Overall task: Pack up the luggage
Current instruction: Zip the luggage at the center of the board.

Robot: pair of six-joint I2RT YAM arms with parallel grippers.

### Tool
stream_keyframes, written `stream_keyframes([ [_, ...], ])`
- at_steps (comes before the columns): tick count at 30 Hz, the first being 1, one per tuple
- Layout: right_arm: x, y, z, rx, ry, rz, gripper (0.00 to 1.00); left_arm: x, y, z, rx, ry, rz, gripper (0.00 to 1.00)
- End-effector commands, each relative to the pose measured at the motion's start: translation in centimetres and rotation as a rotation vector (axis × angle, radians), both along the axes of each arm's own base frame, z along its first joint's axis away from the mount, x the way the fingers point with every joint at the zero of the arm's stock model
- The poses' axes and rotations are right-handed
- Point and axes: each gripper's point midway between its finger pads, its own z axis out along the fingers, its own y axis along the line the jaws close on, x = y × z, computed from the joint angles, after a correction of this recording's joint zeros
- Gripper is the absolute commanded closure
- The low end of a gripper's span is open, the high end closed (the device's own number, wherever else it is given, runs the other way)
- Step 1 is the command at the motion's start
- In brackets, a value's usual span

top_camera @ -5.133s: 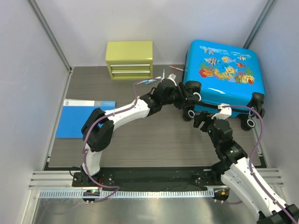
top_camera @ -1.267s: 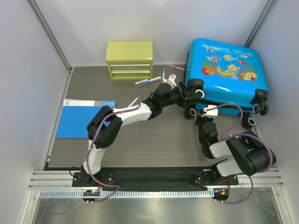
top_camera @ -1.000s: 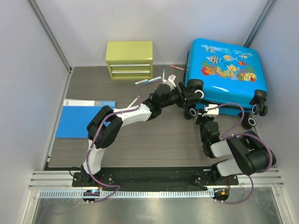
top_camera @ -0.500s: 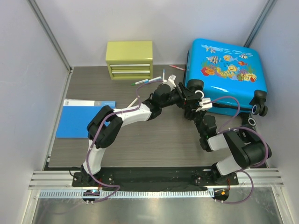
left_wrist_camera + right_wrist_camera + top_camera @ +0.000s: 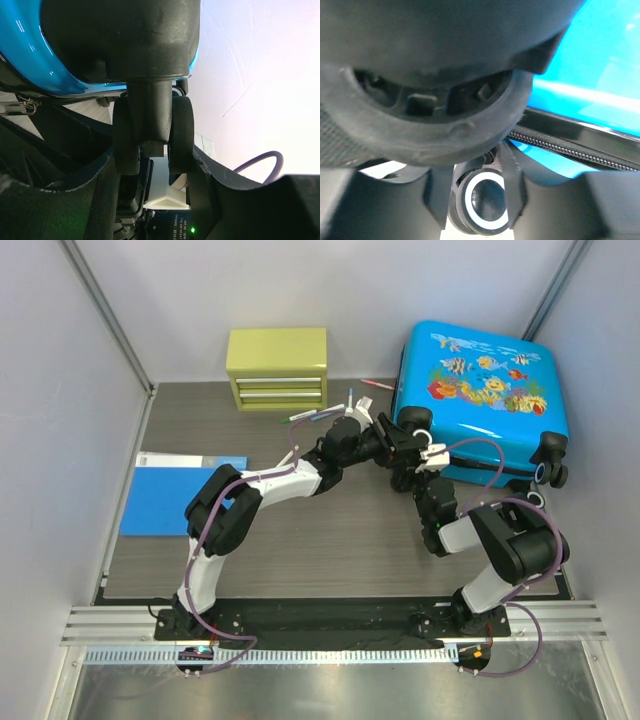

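The luggage (image 5: 485,400) lies at the far right of the table (image 5: 330,540). The drawer box (image 5: 277,368) stands at the far edge to its left, with pens (image 5: 318,415) on the table between them, and a folder (image 5: 180,495) lies nearer, at the left edge. The left gripper (image 5: 408,438) is at the near-left wheel (image 5: 181,132) of the luggage, with the right gripper (image 5: 422,472) just before it.

Luggage (image 5: 480,390): bright blue shell, multicoloured fish-and-coral print on lid; trim and zip black; wheels (image 5: 547,472) black with white rings. Drawer box (image 5: 277,368): yellow-green. Folder (image 5: 170,500): plain blue, white strip. Table (image 5: 330,540): grey-brown wood grain. Arm cables (image 5: 252,160): purple.
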Motion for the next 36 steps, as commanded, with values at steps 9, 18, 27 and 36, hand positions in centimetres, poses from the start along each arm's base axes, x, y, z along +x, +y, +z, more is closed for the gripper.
stream_keyframes([
  [9, 1.9, -0.7, 12.4, 0.176, -0.433, -0.082, 0.88, -0.7, 0.0, 10.1, -0.259, -0.206, 0.000, 1.00],
  [18, -0.5, -2.5, 10.9, 0.180, -0.394, -0.140, 0.99, -0.5, -0.2, 9.7, -0.260, -0.197, -0.001, 1.00],
  [27, -2.8, -4.9, 8.9, 0.135, -0.346, -0.233, 0.99, -0.1, -0.1, 9.3, -0.255, -0.194, 0.016, 1.00],
  [36, -4.4, -7.1, 8.6, 0.072, -0.339, -0.311, 0.99, 0.6, 0.9, 9.3, -0.252, -0.198, 0.055, 1.00],
])
